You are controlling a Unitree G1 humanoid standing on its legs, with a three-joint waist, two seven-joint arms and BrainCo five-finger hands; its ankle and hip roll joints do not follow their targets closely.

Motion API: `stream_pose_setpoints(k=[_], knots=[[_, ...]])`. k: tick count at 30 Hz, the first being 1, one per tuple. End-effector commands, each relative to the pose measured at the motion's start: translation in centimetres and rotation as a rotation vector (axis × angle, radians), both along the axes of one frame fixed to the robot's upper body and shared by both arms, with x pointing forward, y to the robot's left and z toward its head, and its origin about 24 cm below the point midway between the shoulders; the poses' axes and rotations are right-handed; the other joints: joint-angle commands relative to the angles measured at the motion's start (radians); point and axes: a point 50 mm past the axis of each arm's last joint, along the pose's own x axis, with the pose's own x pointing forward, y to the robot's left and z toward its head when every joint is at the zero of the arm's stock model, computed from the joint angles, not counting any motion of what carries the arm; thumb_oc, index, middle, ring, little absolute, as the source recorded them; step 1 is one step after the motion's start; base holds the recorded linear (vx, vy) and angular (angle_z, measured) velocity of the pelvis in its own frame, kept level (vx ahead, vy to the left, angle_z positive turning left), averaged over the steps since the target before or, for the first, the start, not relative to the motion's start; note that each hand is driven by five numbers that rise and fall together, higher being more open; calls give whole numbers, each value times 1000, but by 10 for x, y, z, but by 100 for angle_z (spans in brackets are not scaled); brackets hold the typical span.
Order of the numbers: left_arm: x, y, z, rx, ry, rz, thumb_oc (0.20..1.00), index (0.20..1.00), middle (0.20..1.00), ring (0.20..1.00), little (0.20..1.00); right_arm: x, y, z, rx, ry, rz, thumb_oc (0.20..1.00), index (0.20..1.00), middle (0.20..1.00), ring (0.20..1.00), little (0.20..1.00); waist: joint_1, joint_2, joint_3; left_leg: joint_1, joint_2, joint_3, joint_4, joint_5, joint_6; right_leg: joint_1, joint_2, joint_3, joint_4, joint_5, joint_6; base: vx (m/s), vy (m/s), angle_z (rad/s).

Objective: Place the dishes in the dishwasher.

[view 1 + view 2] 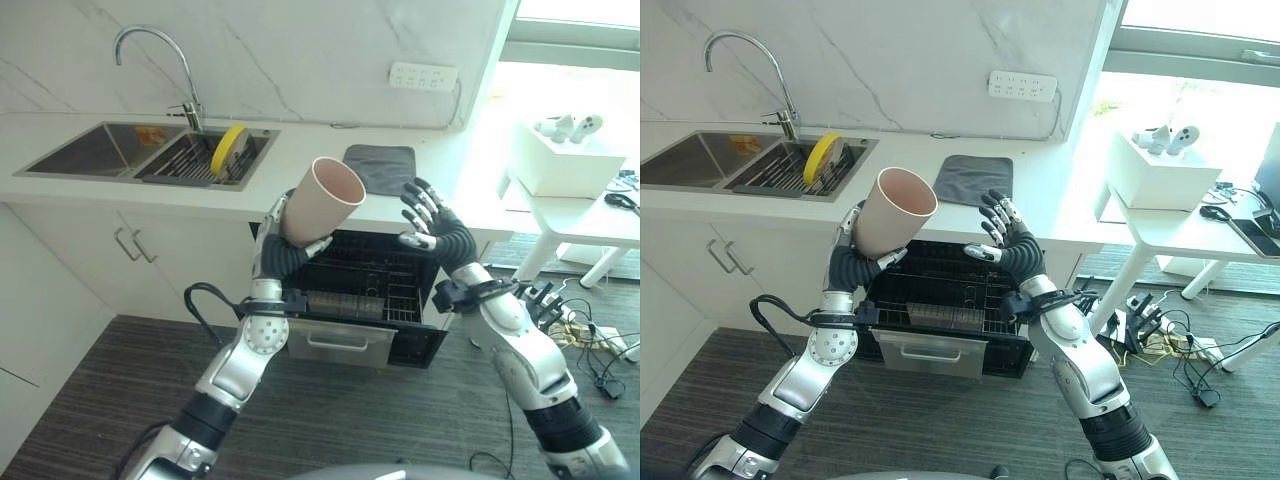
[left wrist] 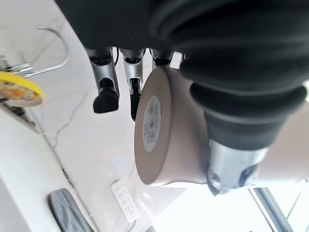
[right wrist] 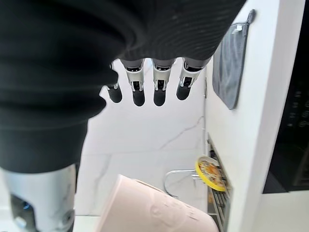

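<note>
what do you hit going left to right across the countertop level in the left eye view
sink basin → faucet → yellow plate in the rack → pink cup in the left hand → grey mat → right hand → white side table

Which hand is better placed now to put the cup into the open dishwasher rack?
The left hand: its fingers already curl round the beige cup, directly above the dishwasher rack. The right hand is open and holds nothing.
</note>
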Motion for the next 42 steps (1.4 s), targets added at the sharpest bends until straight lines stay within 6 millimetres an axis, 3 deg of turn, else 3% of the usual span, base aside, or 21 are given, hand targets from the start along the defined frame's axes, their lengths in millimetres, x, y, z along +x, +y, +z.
stream_pose_setpoints(k=[1,16,23,32,42], knots=[[12,-11,41,50,-229,-41,200,200,200,200,200,10,12,31,109,-72,51,1000,1000,1000,1000,1000,19,0,12,8,75,41,5,-48,-13,92,-83,-37,2,-125,87,0,0,0],[12,-26,42,98,-252,-93,200,200,200,200,200,17,38,28,167,6,129,1000,1000,1000,1000,1000,34,-2,3,14,67,26,5,-55,-9,106,-81,-43,2,-132,84,38,-2,1],[18,-36,51,102,-218,-124,200,200,200,200,200,19,49,41,185,-28,149,1000,1000,1000,1000,1000,34,3,2,18,63,23,5,-58,-7,108,-81,-39,2,-134,85,9,2,0],[11,-41,60,97,-192,-173,200,200,200,200,200,15,53,56,201,-95,142,1000,1000,1000,1000,1000,49,4,11,15,56,11,5,-60,-3,108,-82,-47,2,-132,86,0,0,0],[13,-47,54,83,-138,-183,200,200,200,200,200,17,55,78,259,-162,104,1000,1000,1000,1000,1000,57,7,21,12,52,3,5,-60,-2,109,-82,-50,2,-132,85,-5,4,1]])
